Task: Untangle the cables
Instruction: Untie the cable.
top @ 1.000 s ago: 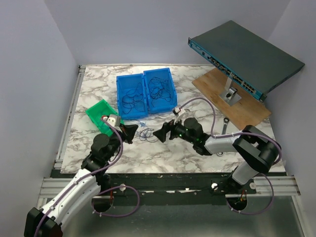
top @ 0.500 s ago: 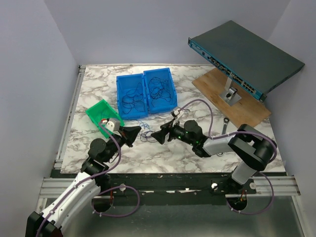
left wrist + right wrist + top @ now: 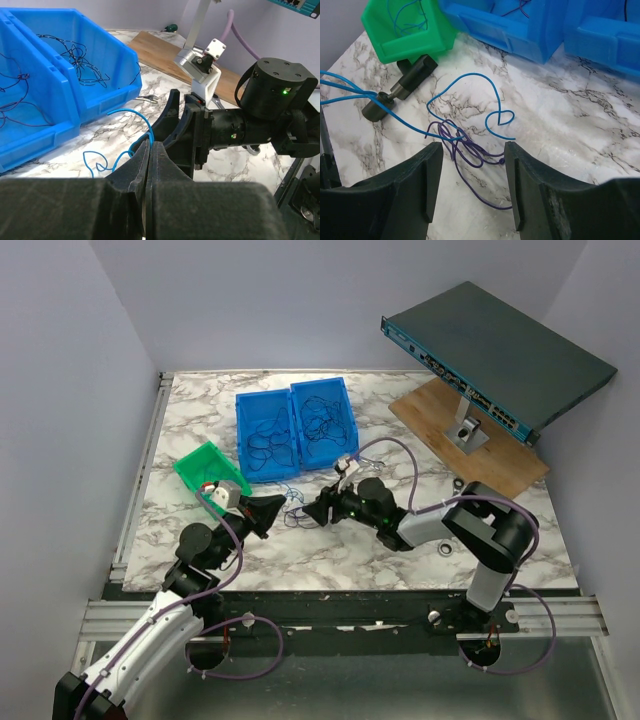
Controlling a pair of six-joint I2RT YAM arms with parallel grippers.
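Marble table (image 3: pixel 330 545): blue cable (image 3: pixel 129 111) vanishes into clamped left end effector (image 3: pixel 150 149).

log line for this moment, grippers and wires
left gripper: shut on blue wire | right gripper: open, jaws either side of purple wire | wires: tangled together on table, not yet apart

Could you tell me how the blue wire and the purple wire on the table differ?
The thin blue wire makes wide open loops; the thin purple wire is bunched in a tight tangle. The blue one runs into the shut left hand; the purple one lies loose on the marble table. Both are hair-thin.
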